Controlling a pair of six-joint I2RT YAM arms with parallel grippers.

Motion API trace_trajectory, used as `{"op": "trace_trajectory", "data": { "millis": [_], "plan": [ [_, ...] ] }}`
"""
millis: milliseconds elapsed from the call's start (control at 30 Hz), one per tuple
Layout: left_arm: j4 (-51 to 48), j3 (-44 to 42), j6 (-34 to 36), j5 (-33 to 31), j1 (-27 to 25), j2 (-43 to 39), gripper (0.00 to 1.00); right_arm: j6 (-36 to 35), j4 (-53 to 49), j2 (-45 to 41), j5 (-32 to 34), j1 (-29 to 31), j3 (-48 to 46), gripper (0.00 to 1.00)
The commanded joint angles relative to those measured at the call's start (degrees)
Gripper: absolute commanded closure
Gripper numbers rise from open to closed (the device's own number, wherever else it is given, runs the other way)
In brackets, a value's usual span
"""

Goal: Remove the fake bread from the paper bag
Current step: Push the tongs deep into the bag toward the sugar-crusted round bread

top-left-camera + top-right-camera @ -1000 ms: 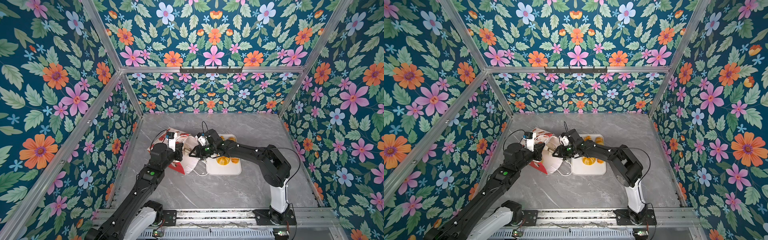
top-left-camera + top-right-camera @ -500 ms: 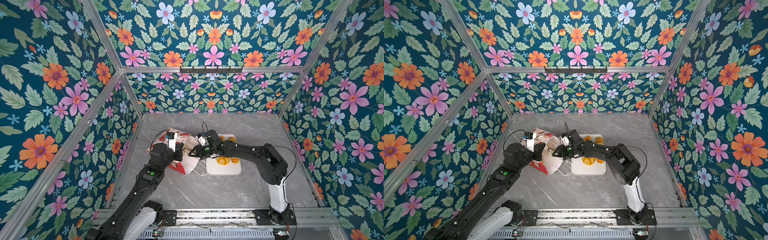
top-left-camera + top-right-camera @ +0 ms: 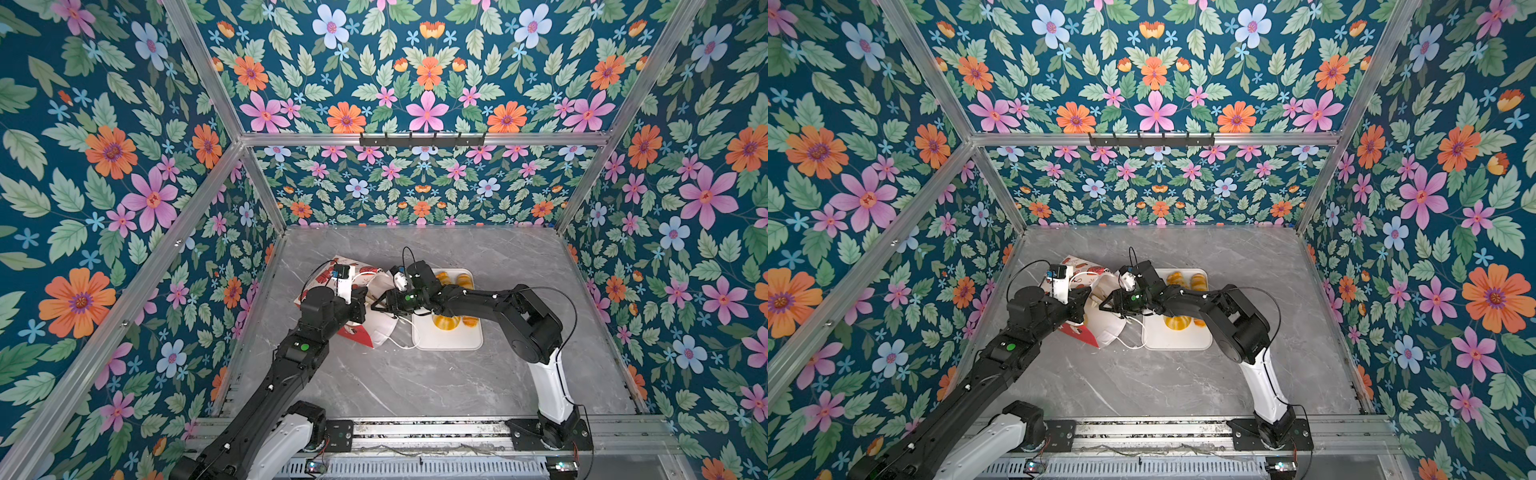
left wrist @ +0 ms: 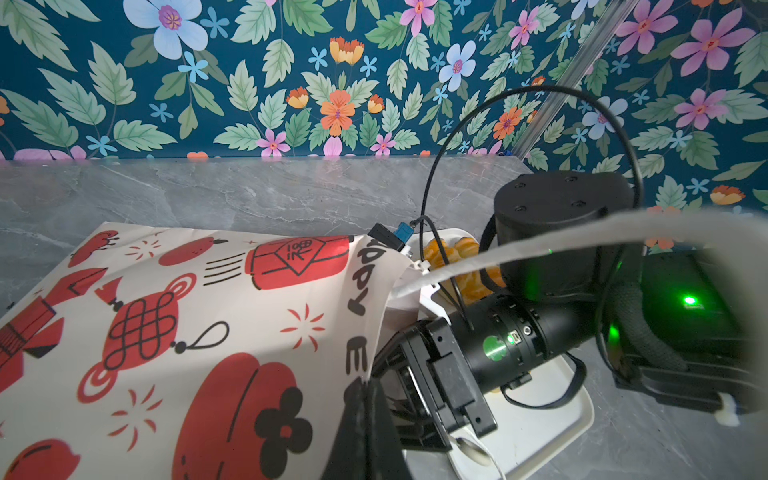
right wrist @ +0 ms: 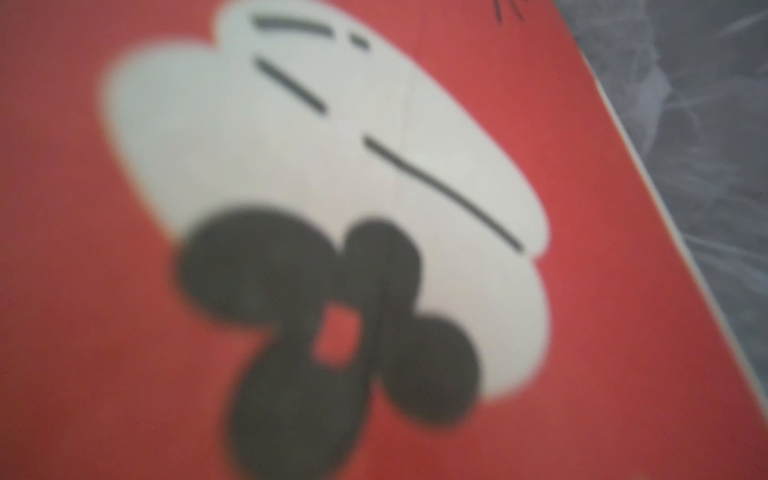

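**crumb_watcher:** Left wrist view has the paper bag (image 4: 199,324) lying on its side on the grey table (image 4: 249,191), white printed face up. The left pincer (image 4: 365,395) sits right at the rim of the bag's mouth, and it looks pressed together on that paper edge. A blurry white cord handle (image 4: 540,245) runs across in front of the lens.

**yam_fan:** Same story in both top views. The bag's open mouth points away from the left pincer (image 3: 362,302), straight at the right pincer (image 3: 379,306), whose tips are up against the white lining at the opening. Honestly I can't tell if that one is spread or clamped on anything, since the tips are tiny up there.

**crumb_watcher:** Right wrist view is no help either. It's just the bag's red side (image 5: 291,166), out of focus, with a sliver of table (image 5: 706,104) in one corner.

**yam_fan:** So where's the fake bread (image 3: 446,322)?

**crumb_watcher:** On the white tray (image 3: 449,343), just behind the right pincer and partly under its arm. I count four golden pieces: two beside the wrist, and two at the tray's far end.
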Motion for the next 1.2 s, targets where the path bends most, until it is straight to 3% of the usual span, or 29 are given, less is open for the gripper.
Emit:
{"op": "trace_trajectory", "data": {
  "millis": [0, 433, 1167],
  "plan": [
    [2.79, 0.21, -0.01, 0.49, -0.02, -0.03, 1.00, 0.39, 4.16, 0.91, -1.84, 0.10, 1.40, 0.50],
    [2.24, 0.21, 0.50, -0.21, -0.02, -0.43, 1.00, 0.21, 3.89, -0.71, -1.62, -0.07, -0.08, 0.67],
    [3.33, 0.45, 0.77, -3.07, -0.06, 0.77, 1.00, -10.05, -17.18, -18.70, 5.66, -1.23, -10.69, 0.69]
  ]
}}
